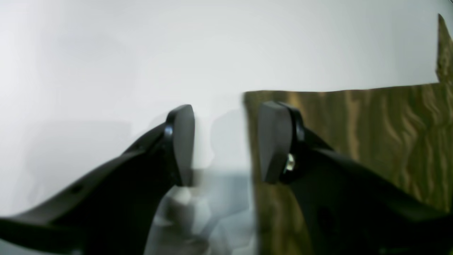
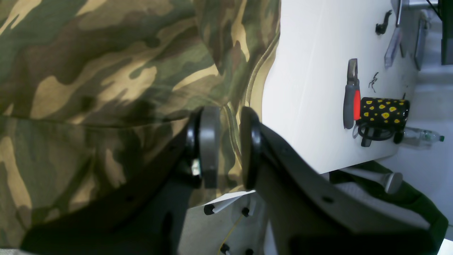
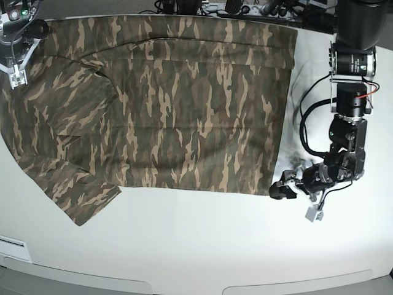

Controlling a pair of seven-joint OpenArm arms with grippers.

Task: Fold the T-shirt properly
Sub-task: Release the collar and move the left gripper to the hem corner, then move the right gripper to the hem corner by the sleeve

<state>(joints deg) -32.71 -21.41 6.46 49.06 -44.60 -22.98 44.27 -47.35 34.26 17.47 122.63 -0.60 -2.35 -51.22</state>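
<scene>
No legible text — anywhere.

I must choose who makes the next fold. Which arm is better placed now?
Probably the left: the right fingers are part open, high above the shirt. The left fingers are open beside the near corner, holding nothing.

The left wrist view was smeared by motion, so the T-shirt [image 1: 371, 141] showed only as streaked brown and tan. In the right wrist view the T-shirt ran off the left and top edges. In the base view the right hand [image 3: 17, 64] was partly cut off by the left edge.
</scene>
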